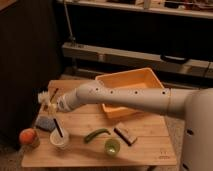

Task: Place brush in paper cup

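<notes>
The paper cup (60, 140) is small and white and stands near the front left of the wooden table (150, 150). The brush (57, 126) leans out of it, dark handle end down inside the cup and the pale upper part slanting up to the left. My gripper (48, 102) hangs just above and left of the cup at the end of the white arm (125, 97). It is shut on the brush's upper part. A whitish bristle head seems to stick out past the fingers on the left.
An orange tray (132, 90) sits at the back middle, partly behind the arm. A green cup (112, 146), a green pepper-like piece (96, 134) and a short dark flat utensil (125, 134) lie at the front. A blue-grey sponge (44, 122) and an orange fruit (27, 136) are at the left edge.
</notes>
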